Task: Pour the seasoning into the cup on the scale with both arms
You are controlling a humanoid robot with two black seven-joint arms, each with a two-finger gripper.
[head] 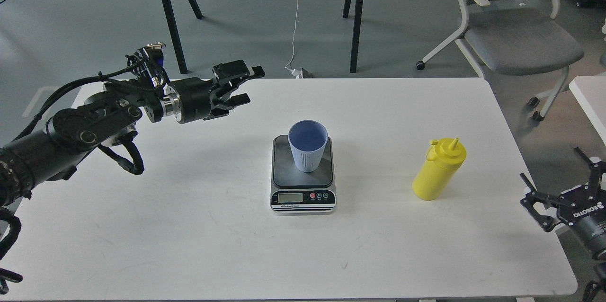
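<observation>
**Cup on scale, bottle standing apart, both pincers empty**

The light blue ribbed cup [308, 145] is standing upright on the dark platform of the scale [303, 175], toward its rear edge, near the middle of the white tabletop [189, 226]. The scale's LCD display and its red and black buttons are facing the camera; a line of print is sitting under the display, too small to read. The yellow seasoning bottle [439, 169] is standing upright well to the right of the scale, nozzle up, its small cap hanging at the neck.

The left pincer [245, 85] is hovering above the far left part of the tabletop, well apart from the cup, its fingers spread wide and gripping nothing. The right pincer [558, 188] is hanging off the tabletop's right edge, its claws splayed wide and empty; its body is carrying white lettering, seen upside down and not clearly legible. A grey office chair [518, 32] is sitting beyond the tabletop.
</observation>
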